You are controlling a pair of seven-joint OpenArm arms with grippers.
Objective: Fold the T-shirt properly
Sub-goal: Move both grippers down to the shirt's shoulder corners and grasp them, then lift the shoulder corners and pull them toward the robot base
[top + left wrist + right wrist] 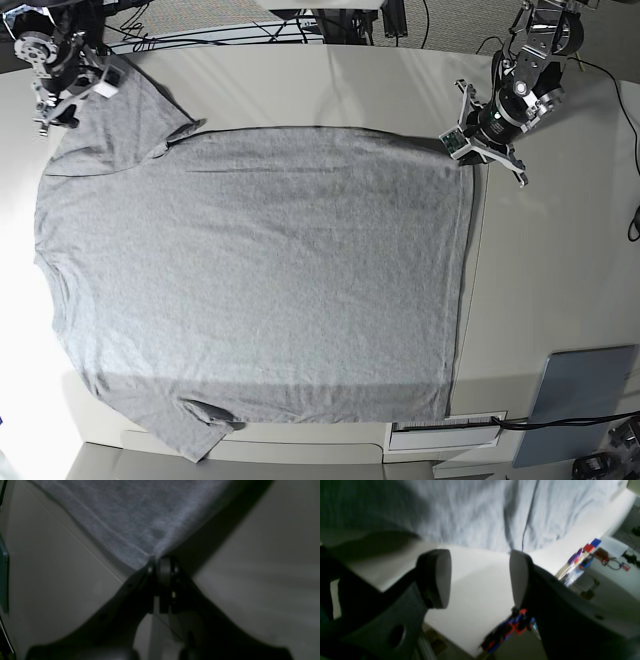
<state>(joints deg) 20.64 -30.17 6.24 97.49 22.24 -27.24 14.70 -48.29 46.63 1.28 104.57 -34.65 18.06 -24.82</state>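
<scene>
While the T-shirt (pixel 260 270) lies flat, sleeves toward the right gripper (pixel 62 72), its bottom corner is pinched.
Left gripper (pixel 462 140) clamps that corner; right one gapes empty beside the sleeve.

The base view is bright and sharp, bowed at the edges, with a paler band of light across the T-shirt (pixel 250 270) toward 6 o'clock. The left wrist view is dim, soft and grainy; its claw (pixel 160 562) is a dark blur. The right wrist view is blurred, shadowed at 9 o'clock, glaring white on the surface (pixel 480 590).
</scene>
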